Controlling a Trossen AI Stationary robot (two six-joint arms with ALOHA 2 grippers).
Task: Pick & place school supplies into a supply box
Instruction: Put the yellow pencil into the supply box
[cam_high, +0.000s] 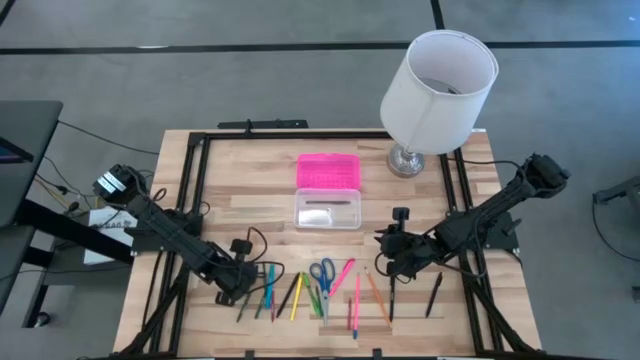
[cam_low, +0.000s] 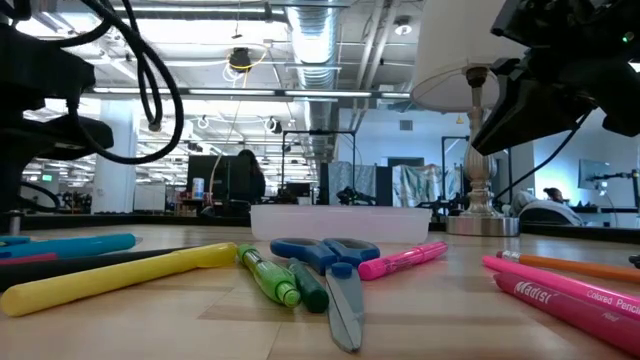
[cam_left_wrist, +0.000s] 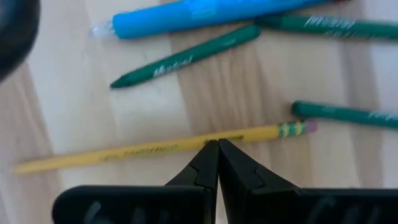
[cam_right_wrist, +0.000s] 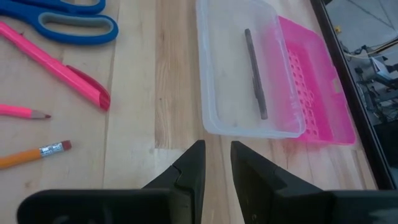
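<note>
Nearest the low camera lie the scissors (cam_low: 335, 270), blue-handled, blades toward the lens, with 2 green pens (cam_low: 268, 275) on one side and a pink pen (cam_low: 403, 260) on the other; a yellow highlighter (cam_low: 115, 279) stretches off beside them.

Only the left wrist view shows a yellow pencil (cam_left_wrist: 161, 147) right at the tips of the left hand (cam_left_wrist: 217, 144), whose fingers are pressed together and hold nothing; 3 green pens and 1 blue marker (cam_left_wrist: 205, 14) lie beyond it.

The right wrist view shows inside the supply box (cam_right_wrist: 239, 74): 1 dark pencil (cam_right_wrist: 255, 73) lies in the clear base, the pink lid (cam_right_wrist: 314, 93) flat just behind it. The right hand (cam_right_wrist: 216, 155) has its fingers slightly apart and empty, pointing at the box from just short of it.

From above, both arms reach low over the bench (cam_high: 250, 205), the left over the row of supplies, the right between that row and the box at mid-bench. 1 white-shaded lamp (cam_high: 435, 85) stands at the far right corner.
</note>
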